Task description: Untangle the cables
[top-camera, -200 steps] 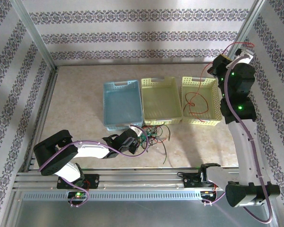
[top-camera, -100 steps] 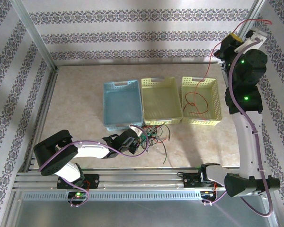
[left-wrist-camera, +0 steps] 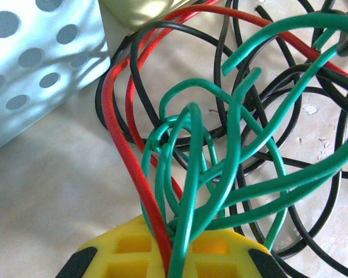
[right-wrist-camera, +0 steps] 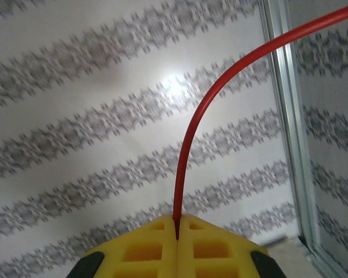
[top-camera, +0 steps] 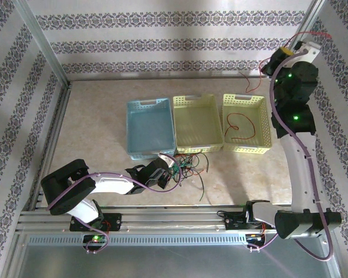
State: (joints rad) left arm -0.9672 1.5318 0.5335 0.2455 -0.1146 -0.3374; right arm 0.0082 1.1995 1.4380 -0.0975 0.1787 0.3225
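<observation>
My left gripper [left-wrist-camera: 171,255] is pinched shut on a thin green wire [left-wrist-camera: 192,168] and a red strand [left-wrist-camera: 117,145] of the knot. A thin black wire [left-wrist-camera: 334,191] loops behind them. The knot sits just beside a pale blue perforated plastic basket [left-wrist-camera: 29,63], at the upper left of my wrist frame. My right gripper [right-wrist-camera: 177,229], at the upper right of the overhead frame, is closed on a thin red wire [right-wrist-camera: 188,145]. A red loop [top-camera: 236,123] lies in the right-hand yellow perforated basket [top-camera: 246,149], well apart from the knot.
</observation>
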